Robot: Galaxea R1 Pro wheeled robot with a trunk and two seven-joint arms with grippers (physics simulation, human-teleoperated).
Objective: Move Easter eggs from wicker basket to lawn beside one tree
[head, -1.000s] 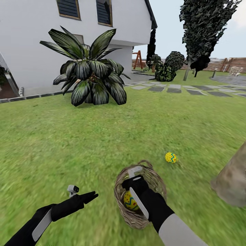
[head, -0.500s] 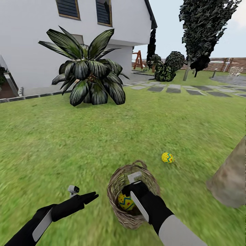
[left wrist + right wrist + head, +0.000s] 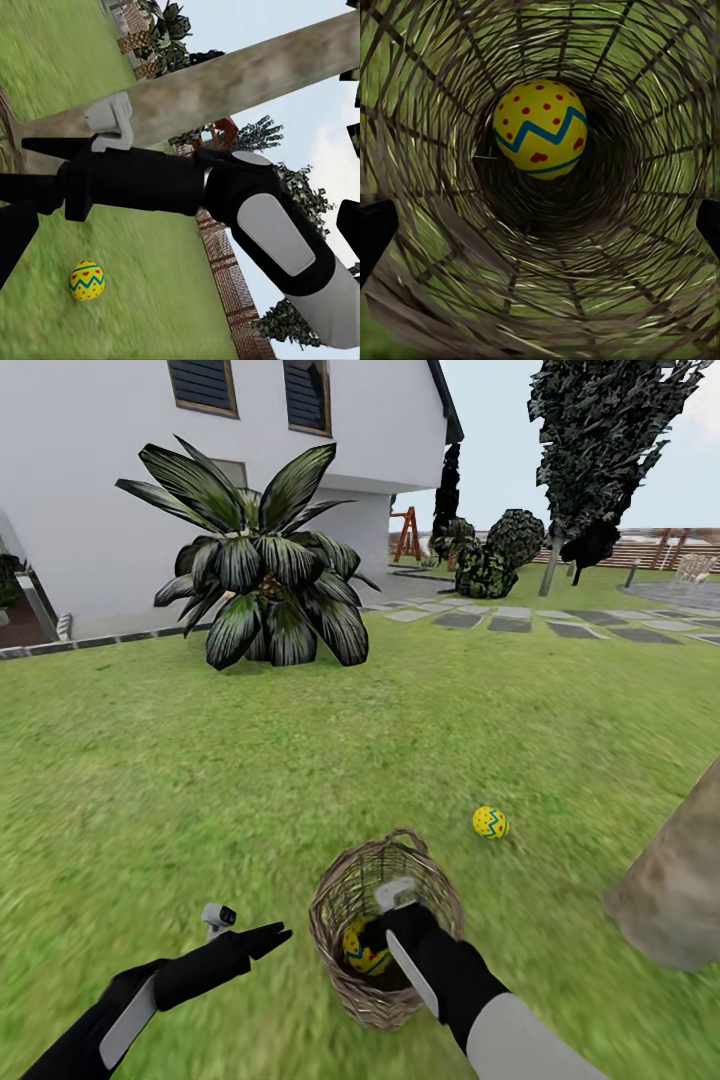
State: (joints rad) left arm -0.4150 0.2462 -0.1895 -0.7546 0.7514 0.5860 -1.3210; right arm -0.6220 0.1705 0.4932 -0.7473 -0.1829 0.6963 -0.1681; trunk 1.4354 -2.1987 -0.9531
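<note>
The wicker basket (image 3: 335, 885) sits on the lawn (image 3: 200, 790) just in front of me. One yellow Easter egg (image 3: 360, 950) with a blue zigzag and red dots lies inside it. My right gripper (image 3: 378, 938) reaches down into the basket, open, with the egg (image 3: 540, 127) ahead of its fingers and untouched. A second egg (image 3: 490, 822) lies on the grass to the right of the basket, close to the tree trunk (image 3: 675, 890). The left wrist view catches that egg (image 3: 87, 280) too. My left gripper (image 3: 270, 937) hovers open above the grass left of the basket.
A short palm (image 3: 260, 585) stands ahead on the left before the white house (image 3: 100, 460). Grey stepping stones (image 3: 510, 622) cross the far grass toward dark shrubs (image 3: 495, 555) and a cypress (image 3: 590, 450). Open grass lies all round the basket.
The view has shifted slightly. My right gripper has dipped a little deeper into the basket, which stands a touch further left. The left arm has hardly moved.
</note>
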